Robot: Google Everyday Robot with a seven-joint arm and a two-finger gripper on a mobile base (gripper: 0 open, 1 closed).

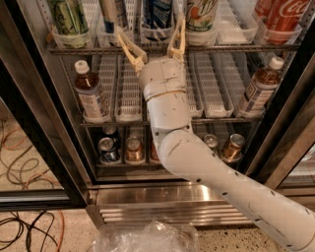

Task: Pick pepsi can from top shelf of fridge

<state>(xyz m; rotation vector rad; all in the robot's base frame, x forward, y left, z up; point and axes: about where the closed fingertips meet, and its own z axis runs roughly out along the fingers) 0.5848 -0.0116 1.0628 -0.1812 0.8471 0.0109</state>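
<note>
The pepsi can (157,14), dark blue with white markings, stands upright in a white lane tray on the top shelf (236,48) of the fridge (172,209); its top is cut off by the frame edge. My gripper (150,27) is open and reaches up in front of the shelf edge. Its left fingertip (120,34) is just left of the can and its right fingertip (180,24) just right of it. The can sits between the fingers, and I cannot tell whether they touch it. My white arm comes in from the lower right.
On the top shelf stand a green can (69,17), a slim silver-and-blue can (112,15), a white-and-green can (202,12) and a red Coca-Cola can (285,17). Brown bottles (91,96) (261,88) stand on the middle rack, cans (107,150) below. Cables (24,147) lie on the floor at left.
</note>
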